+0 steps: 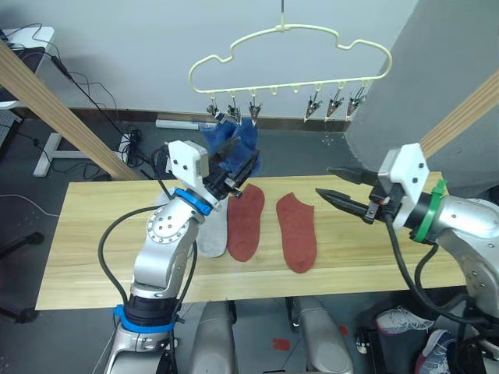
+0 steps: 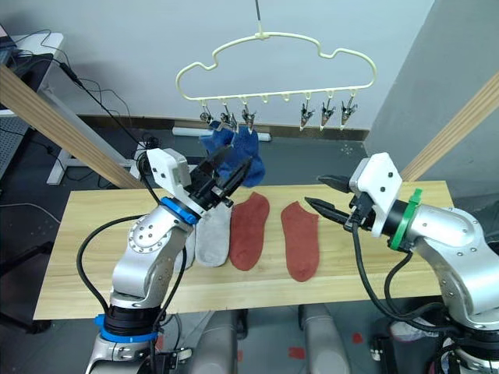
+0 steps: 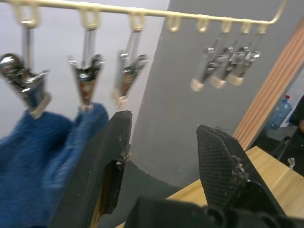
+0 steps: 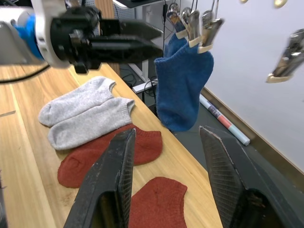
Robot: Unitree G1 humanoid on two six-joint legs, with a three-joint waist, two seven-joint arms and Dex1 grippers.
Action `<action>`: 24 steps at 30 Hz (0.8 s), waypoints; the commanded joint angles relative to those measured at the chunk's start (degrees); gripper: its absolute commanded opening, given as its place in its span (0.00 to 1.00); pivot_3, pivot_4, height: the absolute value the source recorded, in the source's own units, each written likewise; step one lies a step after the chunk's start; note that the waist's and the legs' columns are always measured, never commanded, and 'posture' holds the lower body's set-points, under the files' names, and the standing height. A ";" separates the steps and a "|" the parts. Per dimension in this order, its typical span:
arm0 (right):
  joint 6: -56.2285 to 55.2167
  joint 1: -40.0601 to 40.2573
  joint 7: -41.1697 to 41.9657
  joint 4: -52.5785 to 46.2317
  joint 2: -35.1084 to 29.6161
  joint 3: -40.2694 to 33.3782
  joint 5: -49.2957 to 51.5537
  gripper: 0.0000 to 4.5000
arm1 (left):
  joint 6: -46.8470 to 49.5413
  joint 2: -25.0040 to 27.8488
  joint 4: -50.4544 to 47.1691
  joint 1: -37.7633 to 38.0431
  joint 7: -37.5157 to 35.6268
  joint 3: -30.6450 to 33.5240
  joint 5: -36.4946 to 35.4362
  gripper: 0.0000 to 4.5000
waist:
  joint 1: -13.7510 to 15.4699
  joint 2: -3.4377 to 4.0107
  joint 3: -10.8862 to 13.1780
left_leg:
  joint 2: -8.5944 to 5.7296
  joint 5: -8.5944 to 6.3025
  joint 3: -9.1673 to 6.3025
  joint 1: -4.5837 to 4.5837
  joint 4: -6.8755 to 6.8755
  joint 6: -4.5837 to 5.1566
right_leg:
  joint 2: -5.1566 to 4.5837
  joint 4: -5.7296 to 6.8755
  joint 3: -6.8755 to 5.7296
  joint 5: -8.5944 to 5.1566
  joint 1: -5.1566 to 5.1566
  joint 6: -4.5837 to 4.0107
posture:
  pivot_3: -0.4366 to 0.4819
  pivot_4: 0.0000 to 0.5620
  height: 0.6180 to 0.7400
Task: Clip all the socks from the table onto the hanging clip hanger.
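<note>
The left end effector sits just left of frame centre, raised beside the hanging blue socks, its black fingers parted and holding nothing. The right end effector, right of centre, hovers over the worktop with its fingers likewise spread and empty.

Above them, in the upper middle of the frame, the pale yellow clip hanger carries the two blue socks on its leftmost clips; the third clip on that side and the three clips at its right end hang bare.

On the worktop, in the centre of the frame, two rust-red socks lie flat side by side, with the two grey socks just to their left, partly hidden behind the left arm.

By my reckoning two of six socks are clipped; four remain to be lifted and hung.
</note>
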 commanded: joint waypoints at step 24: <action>2.52 -2.64 -6.62 -1.74 -3.80 -2.04 6.30 0.50 | -9.02 -9.06 14.81 -10.07 9.76 0.28 6.48 0.29 | -0.13 -0.02 -0.01 | -0.02 0.02 -0.02 -0.04 0.03 0.04 | 0.01 -0.02 -0.04 -0.01 0.01 0.02 | 0.29 0.64 1.00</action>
